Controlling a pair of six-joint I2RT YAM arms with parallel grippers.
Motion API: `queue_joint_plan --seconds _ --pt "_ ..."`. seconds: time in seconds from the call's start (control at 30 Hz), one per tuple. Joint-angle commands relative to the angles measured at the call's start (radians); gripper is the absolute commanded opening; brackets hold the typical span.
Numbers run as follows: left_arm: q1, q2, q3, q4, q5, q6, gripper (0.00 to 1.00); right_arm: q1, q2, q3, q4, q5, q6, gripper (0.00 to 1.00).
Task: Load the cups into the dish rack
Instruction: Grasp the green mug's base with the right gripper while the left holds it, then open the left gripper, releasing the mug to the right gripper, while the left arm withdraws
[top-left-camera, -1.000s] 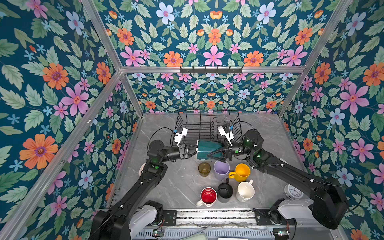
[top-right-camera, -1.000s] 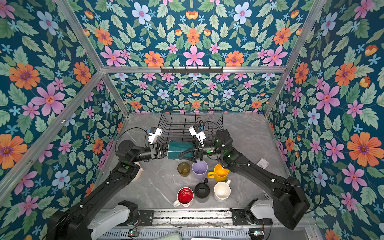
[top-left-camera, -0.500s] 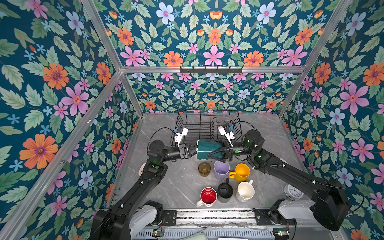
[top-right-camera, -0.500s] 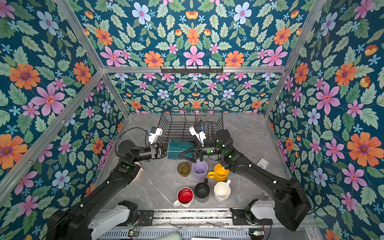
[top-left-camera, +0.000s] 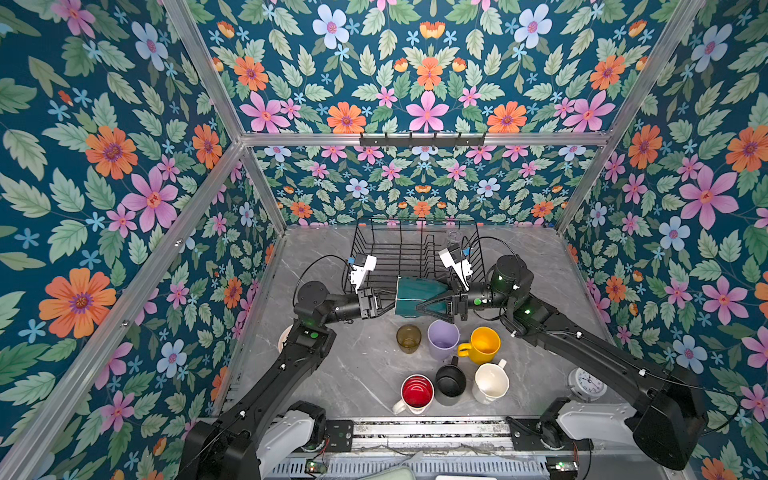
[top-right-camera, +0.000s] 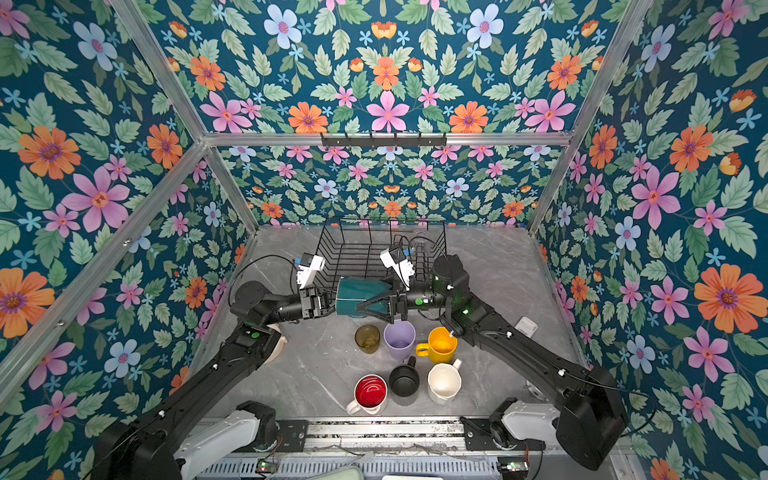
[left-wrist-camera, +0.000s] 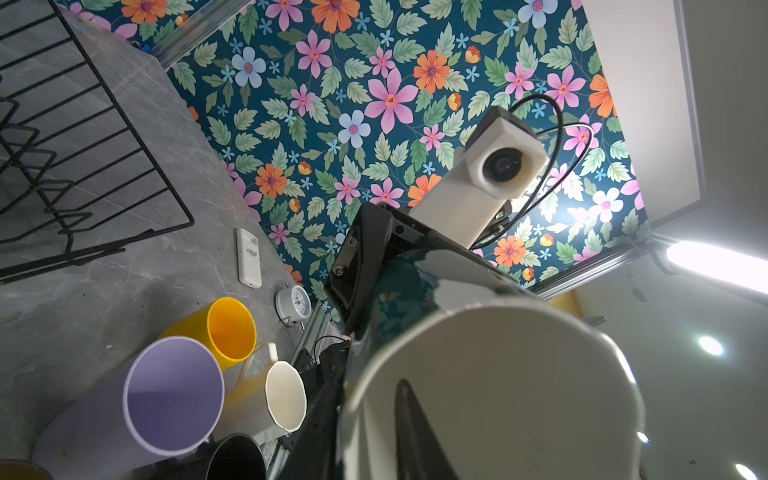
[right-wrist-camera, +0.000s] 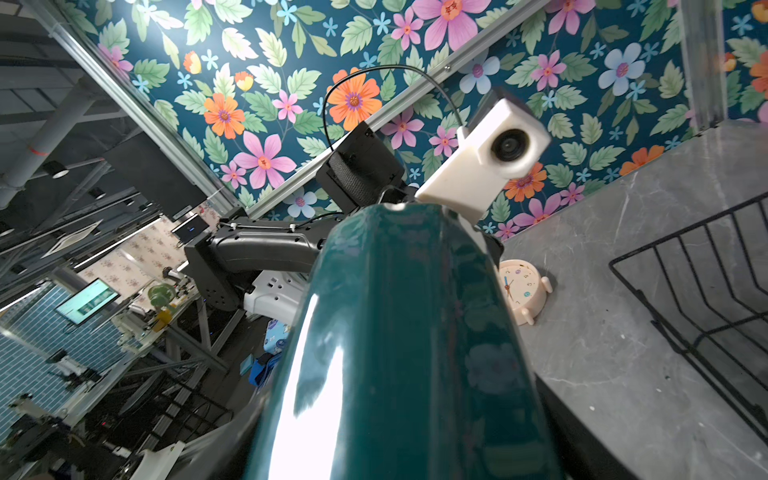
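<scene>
Right pincer (top-left-camera: 422, 301): clamped across dark green glazed mug (top-left-camera: 409, 291), held sideways in the air at the near edge of black wire dish rack (top-left-camera: 399, 255).
Left pincer (top-left-camera: 388, 300): at mug's mouth, one finger (left-wrist-camera: 409, 419) inside; grip cannot be told.
Rack: clear glass (top-left-camera: 452, 239), far right corner.
Grey marbled bench (top-left-camera: 357, 374), middle to front edge: olive tumbler (top-left-camera: 408, 338), lilac tumbler (top-left-camera: 443, 338), yellow mug (top-left-camera: 482, 345), black mug (top-left-camera: 450, 380), cream mug (top-left-camera: 491, 382), red-lined white mug (top-left-camera: 417, 392), upright.

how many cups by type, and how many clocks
mugs: 5 (green, yellow, black, cream, red-lined)
tumblers: 2 (olive, lilac)
clear glass: 1
clocks: 2 (white, peach)
total: 10
</scene>
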Motion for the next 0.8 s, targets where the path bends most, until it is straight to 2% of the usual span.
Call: queue_joint_plan --seconds 0.0,0.13,0.33,0.53,0.63,0.77 --pt "0.001 -0.013 0.012 -0.03 0.007 0.049 0.45 0.003 -0.018 0.018 0.015 0.008 -0.032 0.0" --pt "0.002 -0.031 0.029 -0.137 -0.007 0.122 0.61 0.001 -0.036 0.03 -0.015 0.021 -0.036 0.0" --pt "0.003 -0.048 0.109 -0.502 -0.108 0.371 0.77 -0.01 -0.083 0.095 -0.237 0.092 -0.11 0.0" --pt "0.021 -0.036 0.176 -0.742 -0.26 0.514 0.82 -0.072 -0.143 0.162 -0.472 0.152 -0.137 0.0" --pt "0.029 -0.048 0.207 -0.837 -0.38 0.571 0.85 -0.115 -0.155 0.219 -0.637 0.245 -0.152 0.0" --pt "0.04 -0.09 0.219 -0.903 -0.534 0.62 0.91 -0.141 -0.127 0.339 -0.904 0.458 -0.211 0.0"
